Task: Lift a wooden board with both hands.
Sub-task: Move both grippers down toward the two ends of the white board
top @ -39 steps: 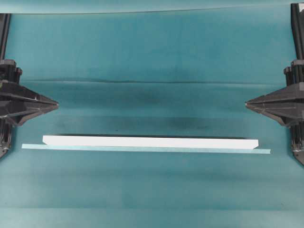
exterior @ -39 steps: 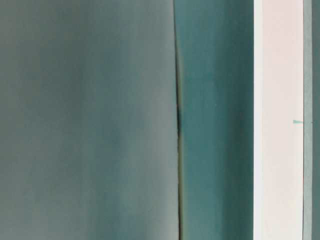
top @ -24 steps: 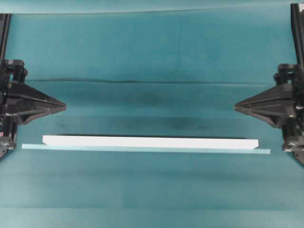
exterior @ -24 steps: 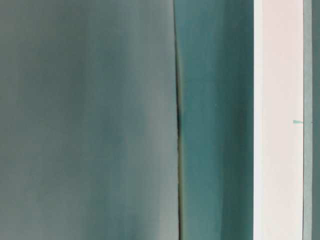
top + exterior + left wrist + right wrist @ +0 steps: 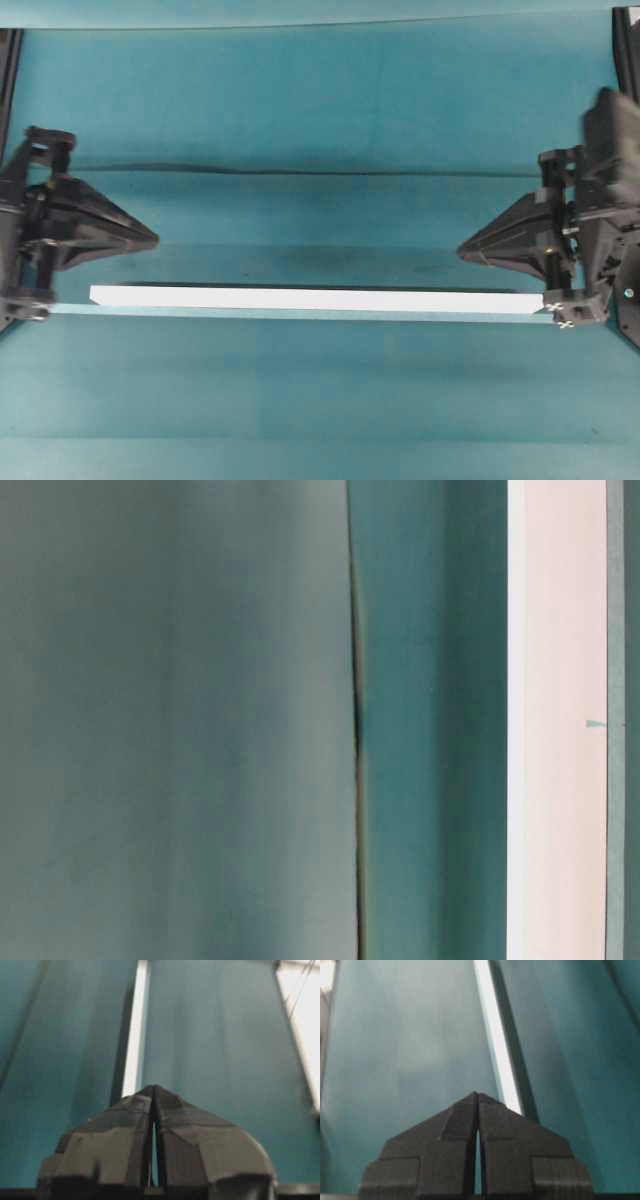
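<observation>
The white wooden board (image 5: pixel 315 299) lies flat on the teal table, running left to right. It shows as a white strip in the left wrist view (image 5: pixel 134 1040), in the right wrist view (image 5: pixel 496 1040) and as a pale band in the table-level view (image 5: pixel 556 720). My left gripper (image 5: pixel 155 240) is shut and empty, above and beyond the board's left end, tip pointing right (image 5: pixel 153 1087). My right gripper (image 5: pixel 461 252) is shut and empty, above and beyond the board's right end, tip pointing left (image 5: pixel 477 1094).
A thin pale teal strip (image 5: pixel 300 314) lies along the board's near edge; both arm bodies cover its ends. A fold in the teal cloth (image 5: pixel 300 172) runs across the table behind the grippers. The table's far edge (image 5: pixel 300 22) is at the top.
Both grippers have moved inward toward the middle and nearer the board's line. Their bodies now cover the ends of the teal strip. The board has not moved.
</observation>
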Controlling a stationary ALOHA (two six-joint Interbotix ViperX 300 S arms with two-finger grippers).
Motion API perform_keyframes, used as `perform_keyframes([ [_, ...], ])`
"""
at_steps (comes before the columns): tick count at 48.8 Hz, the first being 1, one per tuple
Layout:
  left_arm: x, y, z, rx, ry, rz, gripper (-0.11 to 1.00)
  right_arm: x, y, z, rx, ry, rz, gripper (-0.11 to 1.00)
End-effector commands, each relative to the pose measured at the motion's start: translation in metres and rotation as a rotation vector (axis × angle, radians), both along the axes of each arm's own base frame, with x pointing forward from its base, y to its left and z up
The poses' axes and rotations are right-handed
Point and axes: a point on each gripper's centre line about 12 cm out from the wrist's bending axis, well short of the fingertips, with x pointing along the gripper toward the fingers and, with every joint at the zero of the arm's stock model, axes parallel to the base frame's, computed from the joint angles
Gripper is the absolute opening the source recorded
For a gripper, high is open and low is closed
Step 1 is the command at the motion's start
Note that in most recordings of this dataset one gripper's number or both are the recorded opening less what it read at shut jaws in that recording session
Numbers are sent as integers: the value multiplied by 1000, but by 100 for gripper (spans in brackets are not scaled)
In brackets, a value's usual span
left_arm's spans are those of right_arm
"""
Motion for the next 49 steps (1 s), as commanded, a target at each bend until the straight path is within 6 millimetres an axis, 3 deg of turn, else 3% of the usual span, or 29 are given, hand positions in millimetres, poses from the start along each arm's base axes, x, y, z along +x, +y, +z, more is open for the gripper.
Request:
perform_keyframes([
  [1,8,-2,6,7,69,-7,-2,7,1,5,10,75,9,0],
  [22,36,-6,-24,50,520,-32,-2,25,4,-7,-18,450,64,0],
  [42,43,-8,-28,135,560,-112,-1,36,-3,-15,-96,584,77,0],
  [49,42,-8,-29,130,565,-109,10,35,-2,-17,-128,606,120,1],
])
